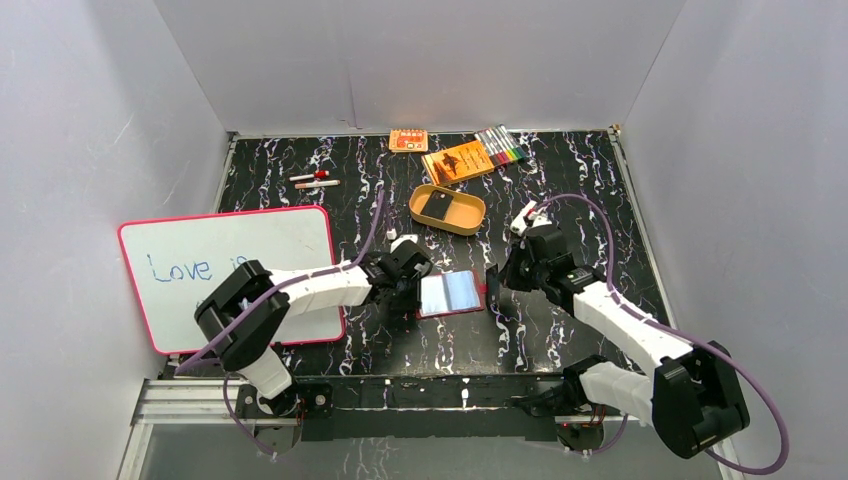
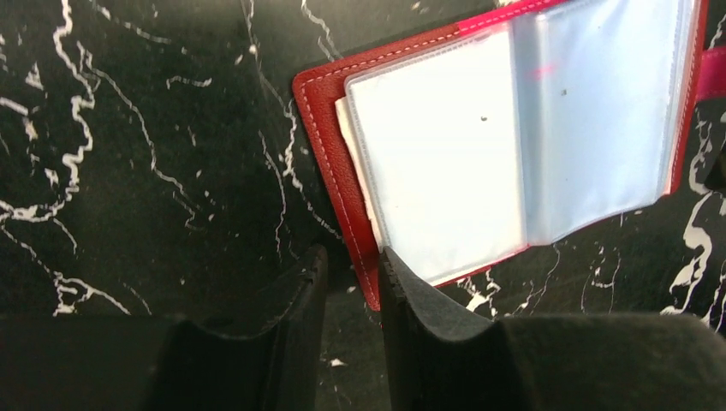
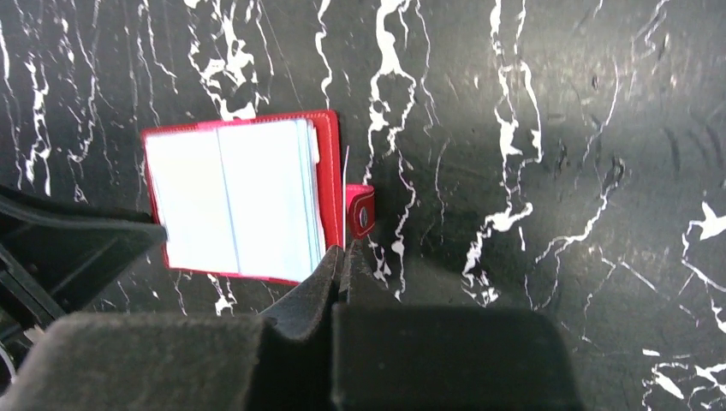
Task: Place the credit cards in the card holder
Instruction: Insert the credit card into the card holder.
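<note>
- Toward the near edge of the table (image 1: pixel 560 200), about midway along it, the card holder (image 1: pixel 450 293) is lying open and flat. Its clear sleeves (image 2: pixel 599 111) are facing up and its snap tab (image 3: pixel 360 210) is sticking out on the right side.
- At its left side, the left gripper (image 2: pixel 352 261) is straddling a corner of the red cover. Its fingers (image 2: pixel 300 308) are standing slightly apart, with no firm pinch showing.
- At its right side, the right gripper (image 3: pixel 341 257) is pressing its fingers (image 3: pixel 317 287) together on a thin pale line just beside the tab, judged to be a credit card (image 3: pixel 346 197) seen edge-on.
- Handling: the card is looking light, stiff and slick, so pinching one long edge is leaving the rest free for a sleeve. The holder is looking light and pliable, and is probably needing its cover pinned against sliding.
- Farther back, toward the middle of the table, a second credit card (image 1: pixel 434 206) is lying in the tan tray (image 1: pixel 472 222).
- Along the far edge, orange packets (image 1: pixel 458 162) and markers (image 1: pixel 500 148) are lying well apart from the holder.
</note>
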`<state>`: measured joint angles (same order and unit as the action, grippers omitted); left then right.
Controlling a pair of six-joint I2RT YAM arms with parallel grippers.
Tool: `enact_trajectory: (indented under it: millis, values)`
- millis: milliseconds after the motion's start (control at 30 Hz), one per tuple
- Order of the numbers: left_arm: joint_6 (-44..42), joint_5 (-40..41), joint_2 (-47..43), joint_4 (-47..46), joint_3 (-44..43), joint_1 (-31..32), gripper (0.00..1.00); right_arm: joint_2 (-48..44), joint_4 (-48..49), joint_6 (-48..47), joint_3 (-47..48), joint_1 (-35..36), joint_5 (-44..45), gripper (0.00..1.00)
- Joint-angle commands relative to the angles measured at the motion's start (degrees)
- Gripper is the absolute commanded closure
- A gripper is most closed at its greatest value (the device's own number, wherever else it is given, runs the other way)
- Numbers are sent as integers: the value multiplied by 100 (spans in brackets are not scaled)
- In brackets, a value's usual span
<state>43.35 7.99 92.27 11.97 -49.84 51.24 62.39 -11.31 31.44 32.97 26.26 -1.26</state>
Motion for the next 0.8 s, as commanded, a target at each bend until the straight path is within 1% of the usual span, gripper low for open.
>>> enact_trajectory:
  millis: [0, 167, 267, 333, 433, 533, 600, 767]
  values:
    - [-171, 383, 396, 253, -179, 18, 73, -327, -210, 98, -143, 4, -32, 100]
    - [-193, 489, 448, 399, -407, 25, 74, -724, -675, 112, 24, 6, 87, 100]
    - [-142, 502, 157, 511, -399, 24, 73, -902, -792, 51, 326, 9, 94, 100]
    - [-68, 487, -171, 507, -327, 18, 71, -843, -763, 21, 527, 6, -54, 100]
    - [-2, 305, -690, 294, -173, 25, 69, -612, -458, 67, 675, 6, -667, 100]
    - [33, 1, -995, -35, -36, 23, 68, -424, 256, 359, 492, 10, -1270, 100]
    - [26, -212, -1030, -332, 15, 19, 68, -275, 768, 613, 320, 3, -1568, 100]
    - [-17, -427, -748, -738, -39, 20, 70, 181, 1647, 1048, 39, 5, -1817, 100]
